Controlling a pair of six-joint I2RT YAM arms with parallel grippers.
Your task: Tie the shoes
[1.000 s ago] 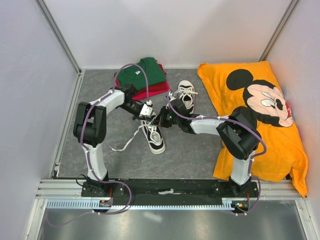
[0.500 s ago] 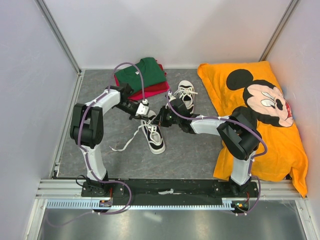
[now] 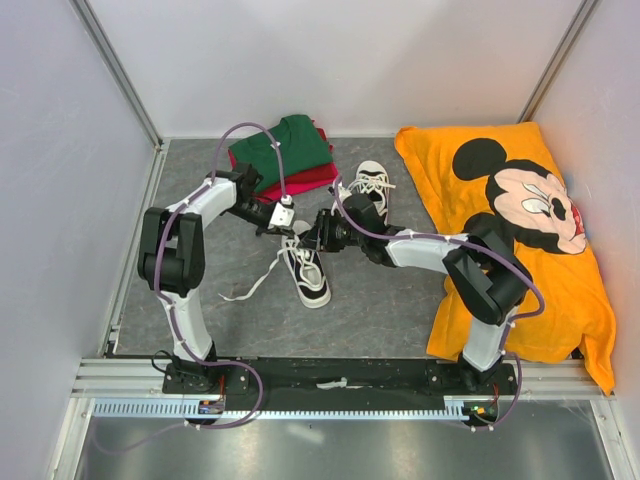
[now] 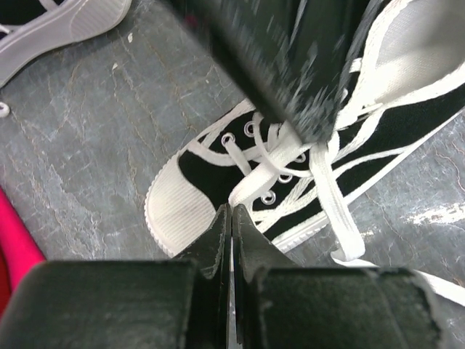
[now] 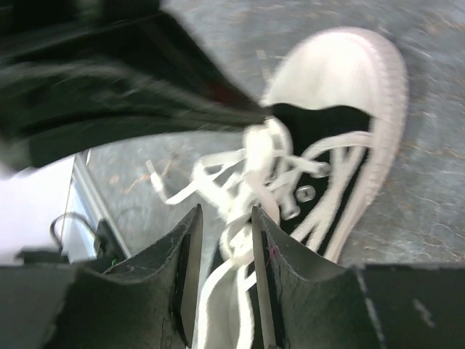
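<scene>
While left gripper (image 4: 231,212) sits clamped shut just above near shoe (image 3: 308,274) toe end, right gripper (image 5: 226,218) stands parted, white lace (image 5: 254,156) running between its fingers (image 5: 185,265).

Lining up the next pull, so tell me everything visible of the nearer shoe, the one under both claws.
The nearer shoe is a black canvas low-top with a ribbed white toe cap, white sole and eyelets. It sits sole-down on the grey table, toe pointing away from the arms. Its white laces are untied; one end trails left. Strands pass through the open right claw; the shut left claw hangs by the toe.
</scene>
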